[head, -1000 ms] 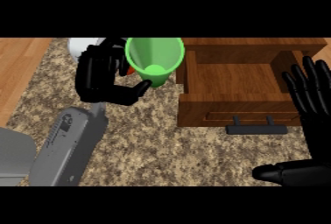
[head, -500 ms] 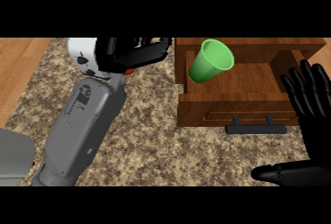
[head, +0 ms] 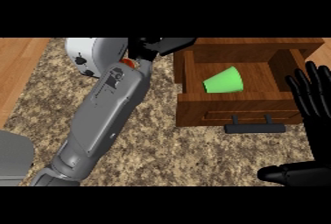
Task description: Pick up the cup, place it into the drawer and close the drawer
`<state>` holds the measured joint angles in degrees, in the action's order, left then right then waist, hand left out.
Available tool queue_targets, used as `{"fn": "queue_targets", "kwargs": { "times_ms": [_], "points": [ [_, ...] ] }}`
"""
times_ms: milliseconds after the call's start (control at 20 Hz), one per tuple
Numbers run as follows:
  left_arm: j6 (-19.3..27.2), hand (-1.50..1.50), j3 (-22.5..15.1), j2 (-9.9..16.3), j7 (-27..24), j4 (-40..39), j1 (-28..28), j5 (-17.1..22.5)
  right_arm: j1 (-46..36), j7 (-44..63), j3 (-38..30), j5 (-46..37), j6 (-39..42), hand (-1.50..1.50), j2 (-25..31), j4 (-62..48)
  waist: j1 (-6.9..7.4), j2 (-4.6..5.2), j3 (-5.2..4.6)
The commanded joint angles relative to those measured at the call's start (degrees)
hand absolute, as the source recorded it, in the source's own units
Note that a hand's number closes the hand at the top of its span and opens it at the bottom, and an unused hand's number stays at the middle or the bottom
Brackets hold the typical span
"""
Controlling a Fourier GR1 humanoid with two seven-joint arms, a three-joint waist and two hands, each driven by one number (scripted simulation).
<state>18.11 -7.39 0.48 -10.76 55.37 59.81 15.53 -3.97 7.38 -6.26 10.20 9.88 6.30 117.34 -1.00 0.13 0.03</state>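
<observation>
A green cup (head: 225, 81) lies on its side inside the open wooden drawer (head: 194, 104), its wide mouth toward the right. My left hand (head: 157, 45) is at the drawer's upper left corner, fingers spread and holding nothing, apart from the cup. Its grey forearm (head: 103, 117) runs diagonally across the counter. My right hand (head: 313, 97) rests open at the right edge beside the drawer, fingers up, thumb low at the bottom right. The drawer's black handle (head: 255, 128) sticks out at its front.
The speckled stone counter (head: 174, 153) fills the middle. A white round object (head: 90, 54) with dark marks sits at the upper left, behind my left forearm. Wooden flooring (head: 16, 65) shows along the left.
The left hand carried the cup to the right over the drawer and let it go. The cup now lies inside the drawer. The right hand has stayed still.
</observation>
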Motion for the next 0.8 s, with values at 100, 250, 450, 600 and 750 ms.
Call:
{"fn": "queue_targets", "kwargs": {
  "times_ms": [100,250,450,600,750],
  "points": [
    [3.56,1.50,-3.52,-0.46,-4.90,-11.81,6.61,5.43,0.34,-2.29,1.58,-1.46,0.09,-1.50,-1.39,-1.97,-0.80,0.19,0.00],
    [4.42,1.50,-5.84,-0.47,-7.02,-15.31,7.28,8.18,-0.76,-0.49,2.49,-2.18,-1.42,-1.50,-1.95,0.13,-1.01,0.22,0.00],
    [3.41,1.50,-6.64,-0.48,-8.13,-23.04,11.81,12.06,-2.26,-1.05,4.49,-4.25,-1.84,-1.50,-2.75,-2.17,-1.81,0.50,0.00],
    [3.12,1.50,-10.37,-0.48,-10.15,-25.24,10.43,12.66,1.71,-2.25,2.01,-1.01,0.74,-1.50,-1.20,0.33,-2.16,0.40,0.03],
    [4.93,1.50,-13.74,-0.48,-10.43,-28.91,12.81,15.36,-1.65,-2.40,2.21,-0.72,0.64,-1.50,-1.43,-2.54,-3.56,0.88,0.05]
  ]
}}
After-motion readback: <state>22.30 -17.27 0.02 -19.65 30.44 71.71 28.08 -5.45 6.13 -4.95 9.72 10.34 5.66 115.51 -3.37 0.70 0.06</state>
